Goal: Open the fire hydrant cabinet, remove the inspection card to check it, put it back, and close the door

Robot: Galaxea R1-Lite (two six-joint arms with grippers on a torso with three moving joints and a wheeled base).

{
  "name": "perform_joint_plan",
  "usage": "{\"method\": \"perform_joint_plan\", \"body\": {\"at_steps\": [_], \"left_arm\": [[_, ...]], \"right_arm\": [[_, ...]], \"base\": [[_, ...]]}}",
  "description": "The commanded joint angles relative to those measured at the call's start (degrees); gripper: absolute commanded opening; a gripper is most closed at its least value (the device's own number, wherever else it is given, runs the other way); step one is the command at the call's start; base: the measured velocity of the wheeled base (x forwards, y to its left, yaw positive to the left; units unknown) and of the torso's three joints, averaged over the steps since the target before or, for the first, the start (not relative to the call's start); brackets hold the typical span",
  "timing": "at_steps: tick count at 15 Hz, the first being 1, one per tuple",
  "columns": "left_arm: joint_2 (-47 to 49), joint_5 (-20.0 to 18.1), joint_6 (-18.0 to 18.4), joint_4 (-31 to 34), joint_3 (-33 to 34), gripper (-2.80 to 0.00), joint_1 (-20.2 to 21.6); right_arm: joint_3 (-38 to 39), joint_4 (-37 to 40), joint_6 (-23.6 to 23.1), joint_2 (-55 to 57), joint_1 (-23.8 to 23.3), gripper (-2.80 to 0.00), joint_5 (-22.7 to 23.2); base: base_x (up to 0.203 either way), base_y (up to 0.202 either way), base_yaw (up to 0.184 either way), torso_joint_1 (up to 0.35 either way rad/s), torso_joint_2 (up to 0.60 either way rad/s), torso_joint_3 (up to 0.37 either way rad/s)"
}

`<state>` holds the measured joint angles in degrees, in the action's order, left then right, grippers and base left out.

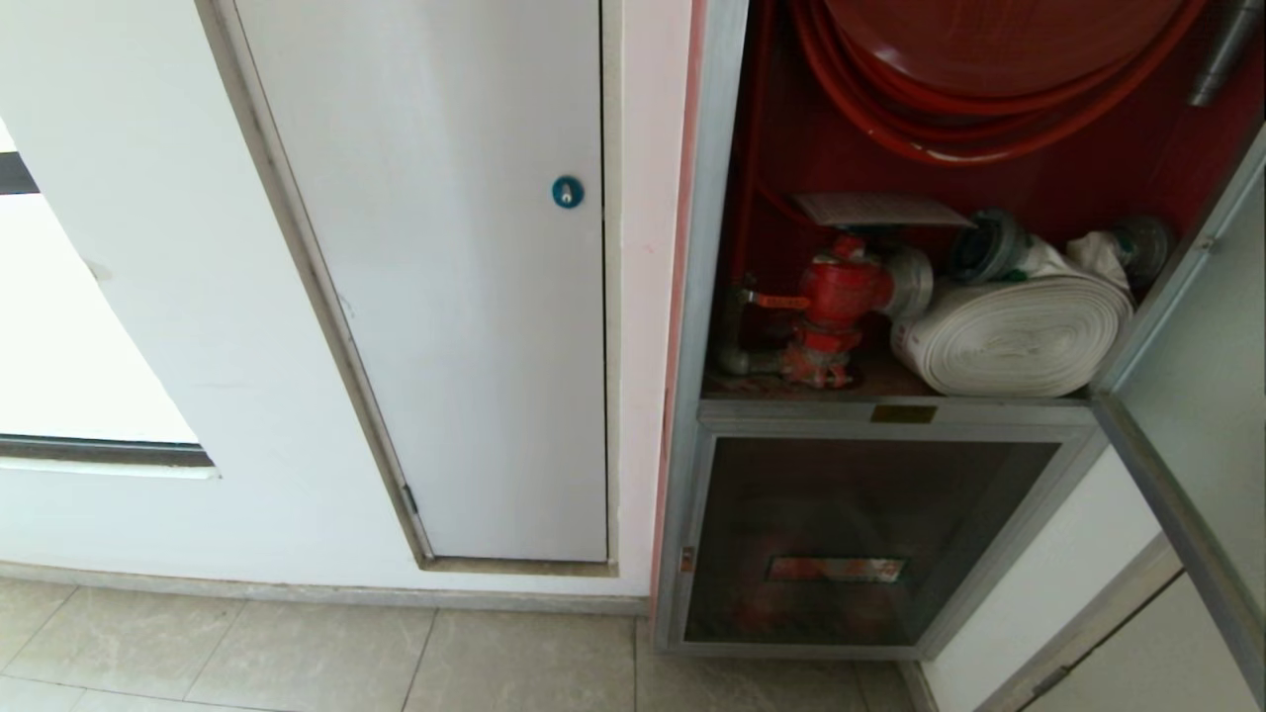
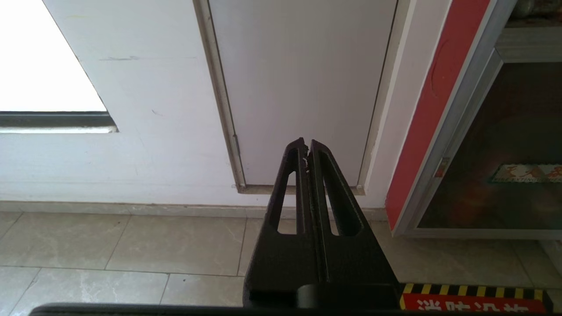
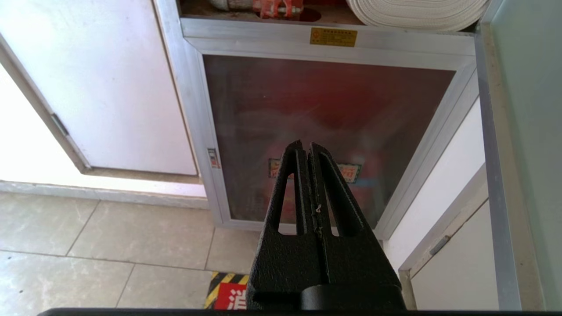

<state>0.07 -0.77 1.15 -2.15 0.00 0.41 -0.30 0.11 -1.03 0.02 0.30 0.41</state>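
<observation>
Card: I see the thin pale grey inspection card (image 1: 880, 209) lying atop the red valve (image 1: 836, 297) inside the silver-framed fire hydrant cabinet (image 1: 704, 297) | Door: glass door (image 1: 1202, 396) swung open, right | Fingers: my left gripper (image 2: 306, 147) and right gripper (image 3: 306, 149) clenched, empty, low before the wall.

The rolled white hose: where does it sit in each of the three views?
Head view: the rolled white hose lies on the cabinet shelf, right of the red valve.
Left wrist view: not in it.
Right wrist view: only its lower edge shows, at the top.
Shared landmark: the lower glass panel.
</observation>
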Motion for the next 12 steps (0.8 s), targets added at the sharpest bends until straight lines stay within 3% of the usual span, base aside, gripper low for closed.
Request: {"method": "perform_joint_plan", "body": {"at_steps": [1,12], "left_arm": [[0.01,-0.02,0.00,-0.05,0.79,-2.80,0.02],[0.01,-0.02,0.00,-0.05,0.79,-2.80,0.02]], "right_arm": [[0.30,-0.02,-0.11,-0.02,0.05,-2.80,0.11],[0.30,-0.20,2.08,-0.02,0.05,-2.80,0.02]], "base": [[0.000,0.000,0.000,0.000,0.00,0.000],[0.000,0.000,0.000,0.000,0.00,0.000]]}}
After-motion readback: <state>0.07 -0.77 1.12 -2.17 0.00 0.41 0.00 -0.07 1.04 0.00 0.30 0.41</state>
